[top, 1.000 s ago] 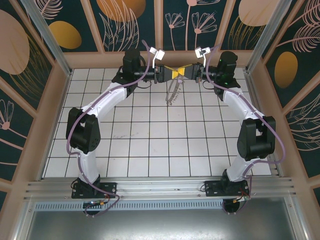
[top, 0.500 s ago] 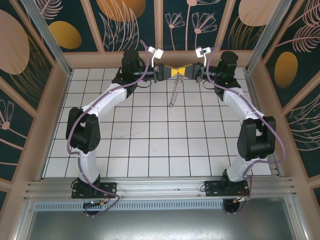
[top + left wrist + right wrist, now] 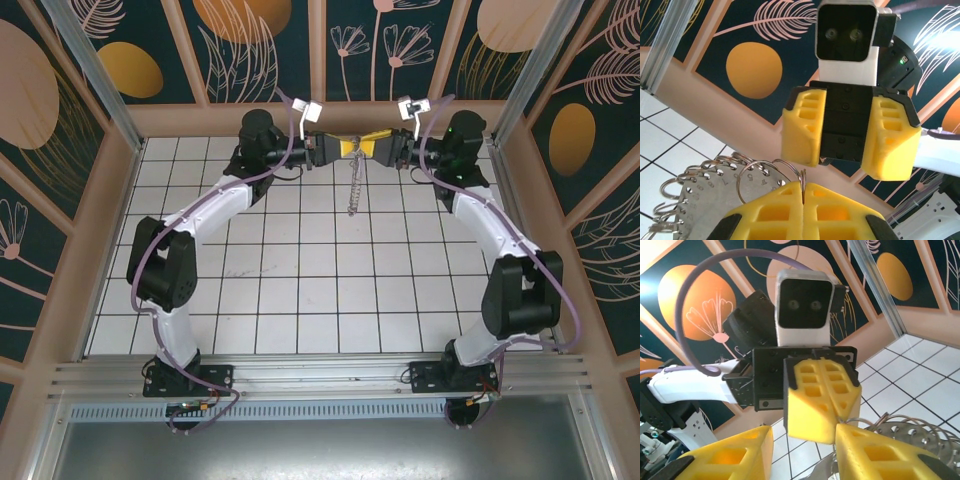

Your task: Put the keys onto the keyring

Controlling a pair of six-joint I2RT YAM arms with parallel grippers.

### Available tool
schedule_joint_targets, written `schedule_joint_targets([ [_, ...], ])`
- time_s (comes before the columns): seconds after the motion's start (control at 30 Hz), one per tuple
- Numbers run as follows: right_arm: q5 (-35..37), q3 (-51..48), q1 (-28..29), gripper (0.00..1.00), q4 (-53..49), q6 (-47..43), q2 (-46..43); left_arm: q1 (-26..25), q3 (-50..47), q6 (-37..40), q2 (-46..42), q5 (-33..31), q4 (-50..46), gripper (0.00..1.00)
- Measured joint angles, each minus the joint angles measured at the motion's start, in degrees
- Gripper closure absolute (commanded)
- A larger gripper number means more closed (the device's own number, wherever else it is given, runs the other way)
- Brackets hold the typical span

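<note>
Left gripper [image 3: 803, 186] is clenched on the keyring [image 3: 351, 190], which dangles over the bench's [image 3: 300, 300] far middle. Right gripper [image 3: 846, 132] faces it, released. Whether the key is threaded, I cannot tell.

We look down from above and behind the arm bases over the whole tiled desk [image 3: 300, 300]. Our wrist views ride close behind the left fingers [image 3: 840, 197] and right fingers [image 3: 855, 440], facing each other and tilted upward; all three share the hanging keyring [image 3: 352, 190].
</note>
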Motion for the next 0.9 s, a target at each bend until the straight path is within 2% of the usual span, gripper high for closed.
schedule_joint_targets([
  [0.2,0.5,-2.8,0.0,0.59,2.8,0.8,-3.4,-0.6,-0.3,-2.3,-2.7,-0.4,3.8,1.0],
  [0.37,0.7,-5.2,0.0,0.63,4.6,1.6,-3.5,-1.5,-0.3,-2.7,-4.3,-0.5,4.9,1.0],
  [0.43,0.8,-5.9,0.1,0.7,5.0,2.0,-3.5,-1.7,-0.3,-2.7,-4.5,-0.5,5.0,1.0],
  [0.63,1.0,-6.3,0.6,1.0,6.1,2.3,-4.5,-1.9,-0.3,-2.7,-4.5,-1.3,5.2,1.0],
  [0.9,1.8,-8.6,1.2,1.0,6.7,2.3,-6.4,-2.1,-0.3,-2.9,-4.5,-2.3,5.4,1.0],
])
